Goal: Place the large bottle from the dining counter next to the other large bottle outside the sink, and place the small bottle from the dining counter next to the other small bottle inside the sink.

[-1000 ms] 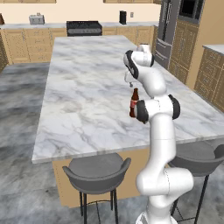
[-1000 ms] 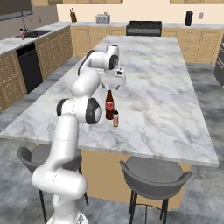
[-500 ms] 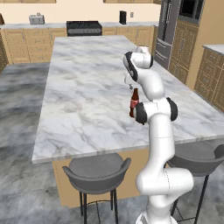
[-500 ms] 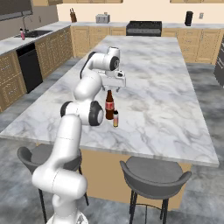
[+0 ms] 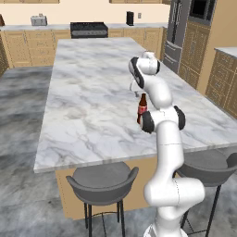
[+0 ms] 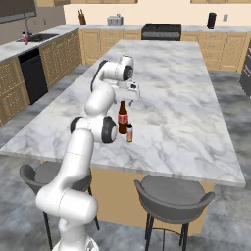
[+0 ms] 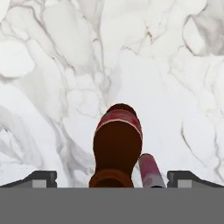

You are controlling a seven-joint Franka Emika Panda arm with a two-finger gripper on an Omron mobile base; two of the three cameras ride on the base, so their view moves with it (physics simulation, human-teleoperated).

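Note:
The large bottle [image 6: 123, 115], dark brown with a red label, stands upright near the front of the dining counter [image 6: 186, 98]. It also shows in the left base view [image 5: 142, 107]. The small bottle [image 6: 129, 133], pinkish with a dark cap, stands right beside it. My gripper [image 6: 131, 93] hangs open just above and behind the large bottle's cap, holding nothing. Looking down from the hand, the large bottle [image 7: 117, 146] and the small bottle [image 7: 150, 170] lie between my spread fingertips [image 7: 41, 178]. The sink [image 6: 39, 37] is far left, with the other large bottle [image 6: 24, 37], pink, at its rim.
Grey stools [image 6: 171, 196] stand along the counter's near edge. A black stove [image 6: 161, 30], a toaster [image 6: 115, 20] and wooden cabinets line the back wall. A dark dishwasher front [image 6: 32, 73] sits under the sink counter. A fridge [image 5: 178, 28] stands at the right.
The hand has dipped slightly toward the large bottle's top. Both bottles stand where they were, and the jaws stay wide.

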